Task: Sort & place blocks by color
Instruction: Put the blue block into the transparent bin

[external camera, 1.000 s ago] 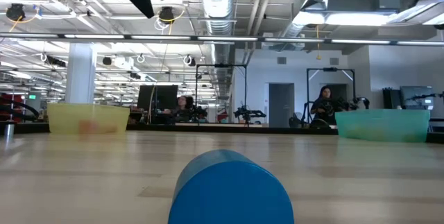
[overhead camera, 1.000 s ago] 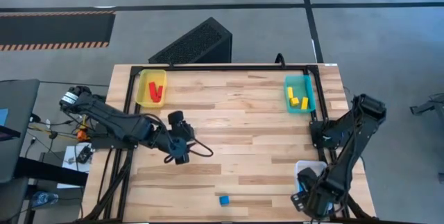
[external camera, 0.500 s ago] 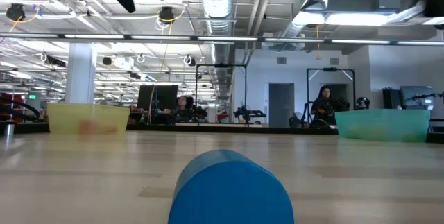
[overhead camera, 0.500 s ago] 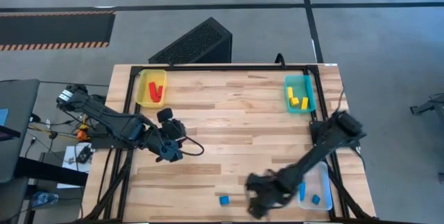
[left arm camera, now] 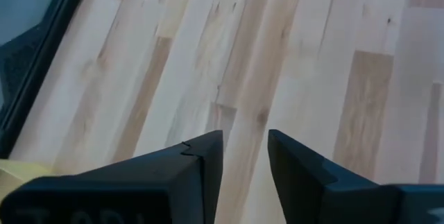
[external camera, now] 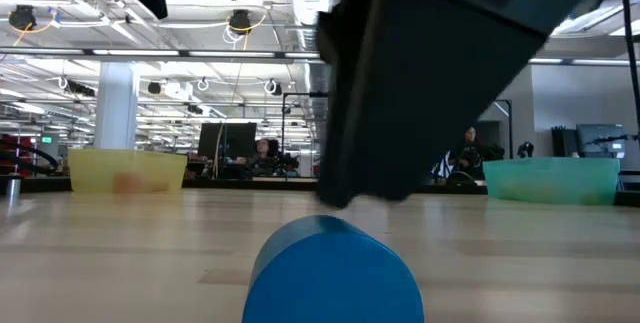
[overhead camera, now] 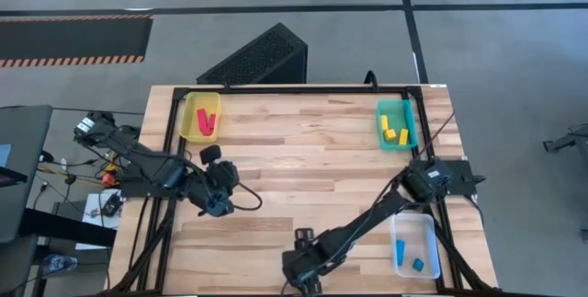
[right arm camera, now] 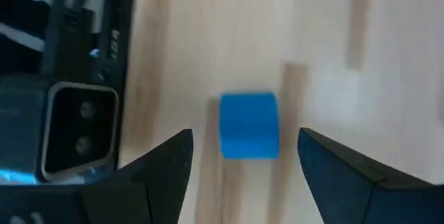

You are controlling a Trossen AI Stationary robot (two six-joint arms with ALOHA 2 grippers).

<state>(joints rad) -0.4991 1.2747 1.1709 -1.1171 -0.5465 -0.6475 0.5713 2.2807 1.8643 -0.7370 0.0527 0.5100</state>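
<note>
One blue block [right arm camera: 249,125] lies on the table near its near edge and fills the front of the low view [external camera: 332,273]. In the high view my right gripper [overhead camera: 303,268] hides it. My right gripper [right arm camera: 244,141] is open above the block, one finger on each side, touching nothing; it also shows in the low view [external camera: 430,73]. My left gripper [overhead camera: 215,196] hovers over bare wood at the table's left, its fingers [left arm camera: 208,151] a narrow gap apart and empty. Red blocks [overhead camera: 208,120] lie in the yellow tray, yellow blocks [overhead camera: 395,132] in the teal tray, blue blocks [overhead camera: 409,258] in the clear tray.
The yellow tray [overhead camera: 191,118] stands at the far left corner, the teal tray [overhead camera: 408,124] at the far right, and the clear tray [overhead camera: 424,234] at the near right. A small camera housing [right arm camera: 76,130] sits at the near edge beside the blue block. A black frame rims the table.
My right arm has swung from over the clear tray at the near right toward the table's left along the near edge, and now stands over the blue block. My left gripper has drawn back a little toward the table's left edge. The blue block has stayed where it was.
</note>
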